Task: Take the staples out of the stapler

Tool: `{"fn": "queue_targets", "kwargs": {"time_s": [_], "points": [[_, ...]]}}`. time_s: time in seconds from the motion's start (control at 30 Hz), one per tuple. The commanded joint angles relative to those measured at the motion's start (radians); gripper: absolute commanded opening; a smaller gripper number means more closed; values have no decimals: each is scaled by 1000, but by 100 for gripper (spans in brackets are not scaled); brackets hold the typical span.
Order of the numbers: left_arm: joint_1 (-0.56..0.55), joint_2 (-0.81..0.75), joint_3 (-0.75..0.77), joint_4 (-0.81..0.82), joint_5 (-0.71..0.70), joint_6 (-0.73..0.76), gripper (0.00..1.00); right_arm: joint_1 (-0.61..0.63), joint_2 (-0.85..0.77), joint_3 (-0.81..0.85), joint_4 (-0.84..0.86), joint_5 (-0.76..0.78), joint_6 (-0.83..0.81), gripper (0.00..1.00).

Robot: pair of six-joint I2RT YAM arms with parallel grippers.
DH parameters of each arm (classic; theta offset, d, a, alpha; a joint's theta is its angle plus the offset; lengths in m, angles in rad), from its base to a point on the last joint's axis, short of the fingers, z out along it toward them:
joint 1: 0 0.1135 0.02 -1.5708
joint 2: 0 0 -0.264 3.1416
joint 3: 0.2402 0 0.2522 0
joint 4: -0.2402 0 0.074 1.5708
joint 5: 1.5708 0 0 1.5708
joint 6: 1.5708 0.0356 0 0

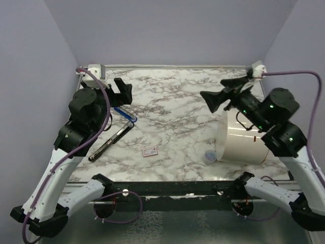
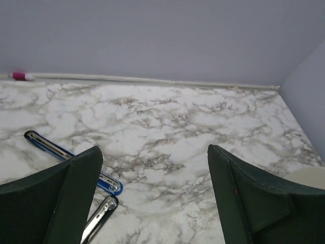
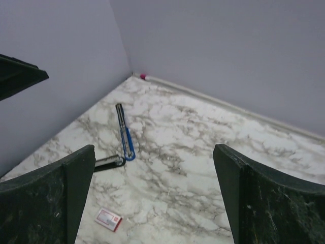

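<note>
The stapler (image 1: 116, 136) lies swung open on the marble table, left of centre. Its black base runs toward the near left and its blue-trimmed arm (image 1: 125, 114) points toward the back left. The left wrist view shows the blue arm (image 2: 66, 157) and the base's silvery channel tip (image 2: 100, 214). The stapler also shows in the right wrist view (image 3: 125, 136). I cannot make out any loose staples. My left gripper (image 1: 126, 92) hangs open and empty high above the table. My right gripper (image 1: 213, 91) is open and empty, raised at the right (image 3: 153, 148).
A big white cylinder tub (image 1: 242, 142) lies on its side at the right, under my right arm. A small white box with pink-red print (image 1: 150, 151) lies near the front centre, and also shows in the right wrist view (image 3: 108, 219). A small pale cap (image 1: 209, 156) sits beside the tub. Walls close in on three sides.
</note>
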Motion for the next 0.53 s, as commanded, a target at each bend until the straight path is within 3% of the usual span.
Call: {"fn": "queue_targets", "kwargs": {"time_s": [0.0,0.5], "points": [[2,-16,92,-6,-3,142,88,4,-81,83,-94,59,-94,100],[2,-63,90,-6,10,156,89,4,-125,114,-127,82,-62,100]]}}
